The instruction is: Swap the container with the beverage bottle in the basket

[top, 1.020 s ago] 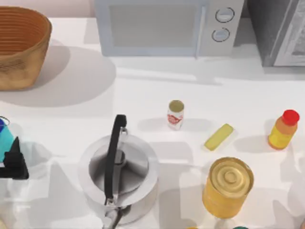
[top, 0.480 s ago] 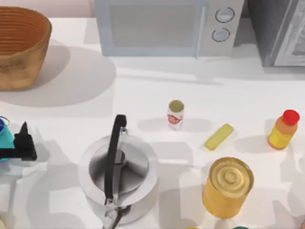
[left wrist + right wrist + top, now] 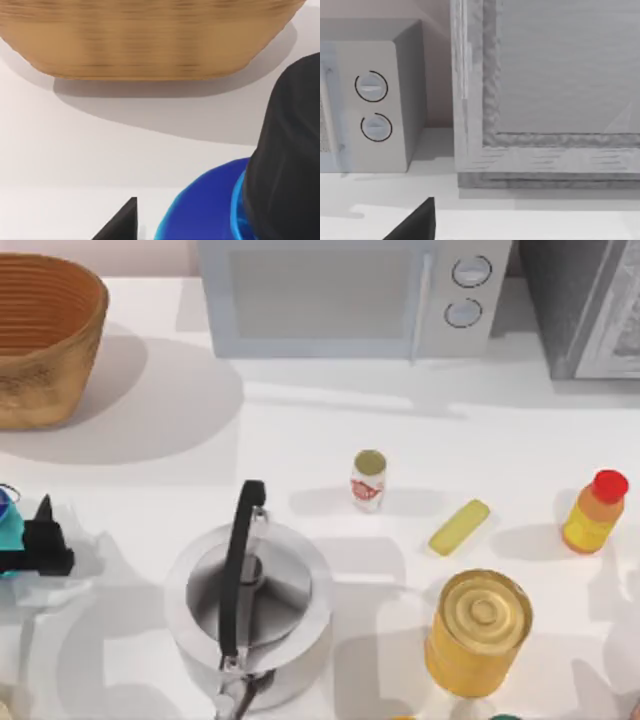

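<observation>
The teal container [image 3: 8, 535] with a dark blue rim [image 3: 205, 212] stands on the table at the far left edge, well in front of the wicker basket [image 3: 45, 335]. My left gripper [image 3: 32, 543] is at the container, open. One black finger [image 3: 285, 150] is against the container. The other fingertip [image 3: 122, 225] is a little off its other side. The small white beverage bottle [image 3: 368, 480] with red print and a gold top stands upright mid-table, far from both. A dark fingertip [image 3: 415, 222] of my right arm's gripper faces the back right corner.
A steel kettle [image 3: 248, 610] with a black handle stands front centre. A big yellow can [image 3: 478, 630], a yellow bar [image 3: 459, 527] and a yellow-orange bottle with a red cap [image 3: 595, 510] stand at the right. A microwave [image 3: 350, 295] and a grey cabinet [image 3: 545, 90] line the back.
My left gripper moved away from the front edge, up alongside the container, then shifted slightly left. The container and the beverage bottle stayed where they were.
</observation>
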Motion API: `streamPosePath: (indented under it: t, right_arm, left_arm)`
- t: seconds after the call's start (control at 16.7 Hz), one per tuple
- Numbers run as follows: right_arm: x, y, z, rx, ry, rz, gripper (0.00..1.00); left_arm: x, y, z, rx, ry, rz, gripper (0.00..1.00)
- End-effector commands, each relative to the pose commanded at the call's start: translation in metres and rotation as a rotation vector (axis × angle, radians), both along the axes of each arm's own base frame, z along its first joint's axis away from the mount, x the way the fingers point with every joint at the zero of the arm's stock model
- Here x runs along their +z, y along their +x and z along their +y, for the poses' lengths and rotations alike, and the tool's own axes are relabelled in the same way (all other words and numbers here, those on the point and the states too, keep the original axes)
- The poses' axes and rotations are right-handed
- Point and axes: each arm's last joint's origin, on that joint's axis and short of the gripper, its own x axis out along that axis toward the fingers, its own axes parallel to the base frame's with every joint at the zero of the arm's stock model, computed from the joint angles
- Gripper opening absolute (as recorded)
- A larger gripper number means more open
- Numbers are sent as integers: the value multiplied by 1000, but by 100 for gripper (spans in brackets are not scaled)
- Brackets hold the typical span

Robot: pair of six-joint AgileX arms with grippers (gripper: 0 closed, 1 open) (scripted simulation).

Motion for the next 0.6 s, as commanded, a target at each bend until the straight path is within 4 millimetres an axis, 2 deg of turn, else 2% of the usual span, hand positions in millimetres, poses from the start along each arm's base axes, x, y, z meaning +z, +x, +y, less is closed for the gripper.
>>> streamPosePath:
  t: [0.54,0.6]
  right_arm:
    - [0,0,0,0,0,0,100]
    - [0,0,0,0,0,0,100]
  left_arm:
    - [0,0,0,0,0,0,2]
    - [0,0,0,0,0,0,0]
